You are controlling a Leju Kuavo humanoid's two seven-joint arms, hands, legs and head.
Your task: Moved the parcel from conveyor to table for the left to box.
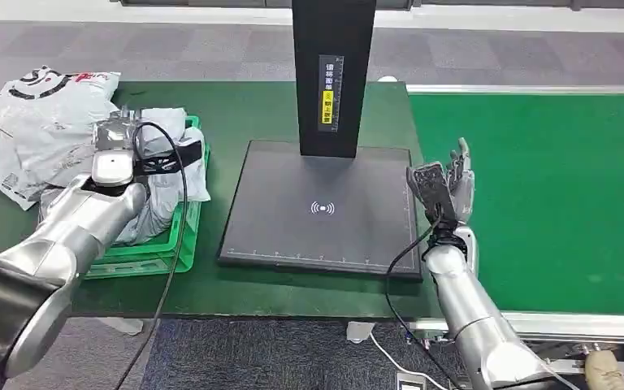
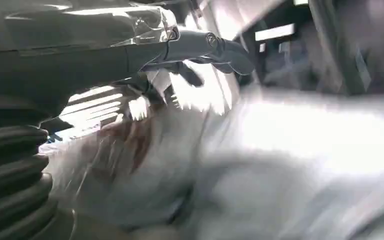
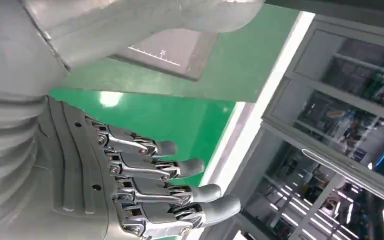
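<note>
- Green table top (image 1: 260, 114) on the left, green conveyor (image 1: 552, 195) on the right; grey floor beyond.
- Far left: pile of grey parcels (image 1: 41, 122), partly on the table, partly in one green crate (image 1: 158, 252). Count unclear, at least two.
- Left hand (image 1: 118, 146) sits over the crate, right among the bags. Wrist view is blurred: thumb (image 2: 215, 47) out above grey plastic. Cannot tell whether it grips anything.
- Centre: one black scanner pad (image 1: 321, 207) with a black post (image 1: 333, 73). Nothing lies on the pad.
- Right hand (image 1: 447, 183) is raised at the pad's right edge, beside the belt; fingers (image 3: 180, 167) straight and apart, holding nothing.
- No parcel seen on the visible belt.
- Judgement: every parcel lies left of the pad, at the left hand and well apart from the right, so the left arm is nearer. Boxing looks far from done.
- Long axis of the bags: not readable, too crumpled.
</note>
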